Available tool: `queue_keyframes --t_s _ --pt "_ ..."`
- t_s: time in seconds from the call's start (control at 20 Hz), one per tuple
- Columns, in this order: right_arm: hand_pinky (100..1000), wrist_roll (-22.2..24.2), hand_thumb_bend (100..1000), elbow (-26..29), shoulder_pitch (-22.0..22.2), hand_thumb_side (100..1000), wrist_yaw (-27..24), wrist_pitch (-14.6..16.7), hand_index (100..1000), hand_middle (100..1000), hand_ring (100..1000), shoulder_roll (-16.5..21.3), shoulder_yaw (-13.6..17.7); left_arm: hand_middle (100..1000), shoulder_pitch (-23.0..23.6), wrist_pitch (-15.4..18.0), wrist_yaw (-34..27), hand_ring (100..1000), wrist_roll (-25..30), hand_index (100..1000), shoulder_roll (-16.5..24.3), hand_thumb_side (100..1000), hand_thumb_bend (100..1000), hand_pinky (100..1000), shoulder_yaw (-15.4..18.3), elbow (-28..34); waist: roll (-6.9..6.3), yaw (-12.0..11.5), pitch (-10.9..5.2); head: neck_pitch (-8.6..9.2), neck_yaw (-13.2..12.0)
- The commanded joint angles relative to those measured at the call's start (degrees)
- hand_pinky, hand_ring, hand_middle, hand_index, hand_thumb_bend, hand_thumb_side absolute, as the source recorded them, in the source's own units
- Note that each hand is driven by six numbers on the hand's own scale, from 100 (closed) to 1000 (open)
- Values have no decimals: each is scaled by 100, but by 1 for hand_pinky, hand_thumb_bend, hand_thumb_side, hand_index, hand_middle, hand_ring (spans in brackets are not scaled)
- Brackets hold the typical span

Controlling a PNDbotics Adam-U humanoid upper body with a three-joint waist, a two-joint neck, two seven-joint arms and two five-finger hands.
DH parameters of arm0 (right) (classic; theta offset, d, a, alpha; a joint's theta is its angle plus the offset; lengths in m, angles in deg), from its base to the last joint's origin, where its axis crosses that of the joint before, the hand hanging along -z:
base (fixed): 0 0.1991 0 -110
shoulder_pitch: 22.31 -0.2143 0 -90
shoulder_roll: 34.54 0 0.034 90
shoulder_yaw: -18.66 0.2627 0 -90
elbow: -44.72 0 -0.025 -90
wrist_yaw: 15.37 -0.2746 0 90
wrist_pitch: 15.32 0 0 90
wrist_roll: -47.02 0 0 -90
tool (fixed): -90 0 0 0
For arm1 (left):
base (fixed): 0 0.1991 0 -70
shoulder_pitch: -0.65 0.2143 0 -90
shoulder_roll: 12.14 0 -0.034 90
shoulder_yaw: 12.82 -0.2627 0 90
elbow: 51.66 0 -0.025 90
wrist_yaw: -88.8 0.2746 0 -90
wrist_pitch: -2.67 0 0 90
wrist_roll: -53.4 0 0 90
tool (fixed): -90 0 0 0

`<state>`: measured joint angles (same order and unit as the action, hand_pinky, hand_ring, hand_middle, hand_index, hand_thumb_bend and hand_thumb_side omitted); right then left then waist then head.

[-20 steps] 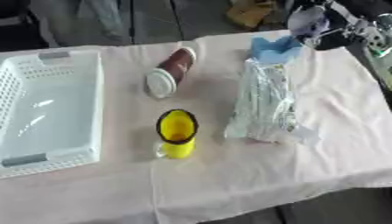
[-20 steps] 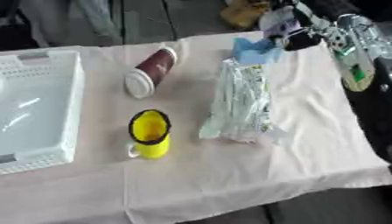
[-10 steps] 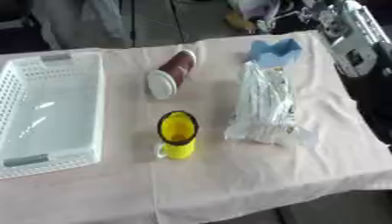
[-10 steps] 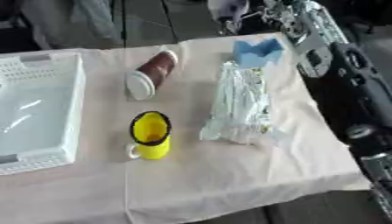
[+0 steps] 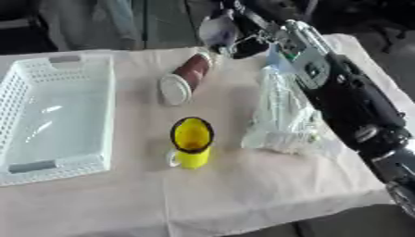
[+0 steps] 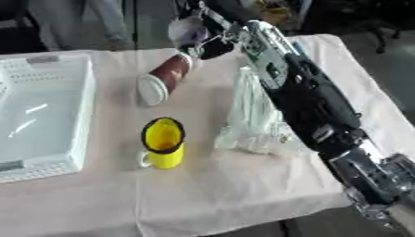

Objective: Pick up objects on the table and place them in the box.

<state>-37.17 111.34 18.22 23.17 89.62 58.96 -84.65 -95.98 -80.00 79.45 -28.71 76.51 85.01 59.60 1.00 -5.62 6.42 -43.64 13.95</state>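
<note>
A brown paper cup [image 5: 185,77] with a white lid lies on its side at the back middle of the cloth. In front of it a yellow mug [image 5: 192,141] stands upright. A clear plastic bag [image 5: 284,118] of pale items lies to the right, partly under my right arm. That arm crosses from the lower right, and my right hand [image 5: 221,28] hovers by the far end of the brown cup. Blur hides how the hand is set. The white box [image 5: 103,99], a perforated basket, stands empty at the left. My left hand does not show.
A pale pink cloth [image 5: 243,194] covers the table, its front edge near the bottom. My black and silver forearm [image 6: 308,97] lies over the bag and the right side of the table. Dark floor and blurred shapes lie beyond the far edge.
My right arm has swung left from the back right corner, over the bag, bringing the hand to the brown cup's far end. The blue item there is now covered. The camera shifted too.
</note>
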Motion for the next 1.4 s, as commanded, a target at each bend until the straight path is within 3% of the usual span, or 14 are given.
queue_keyframes --t_s 0.05,0.45,0.85,1.05,1.4 --pt "100 -55 100 -112 -198 100 39 85 342 240 220 -87 -12 764 -89 -23 -25 774 8 786 142 932 255 338 -20 55 -5 -31 -48 61 53" --pt "100 -482 100 -419 -353 100 348 40 338 238 219 -526 3 763 -136 -56 -67 776 -19 789 139 931 257 338 -65 47 -6 -143 -50 78 129" --pt "100 -1045 100 -604 -475 100 171 -412 343 218 202 -1088 -34 763 -191 -79 -138 773 -76 789 127 930 262 340 -119 57 6 -345 -61 111 239" --pt "100 -1015 100 -682 -510 100 -193 -505 351 216 198 -1267 -92 763 -221 -69 -174 772 -75 788 127 927 266 345 -140 82 27 -428 -69 120 266" --pt "100 -456 100 -769 -549 100 -829 -421 359 214 194 -1571 -152 759 -320 48 -337 768 -11 788 97 919 274 352 -187 156 57 -770 -81 174 355"
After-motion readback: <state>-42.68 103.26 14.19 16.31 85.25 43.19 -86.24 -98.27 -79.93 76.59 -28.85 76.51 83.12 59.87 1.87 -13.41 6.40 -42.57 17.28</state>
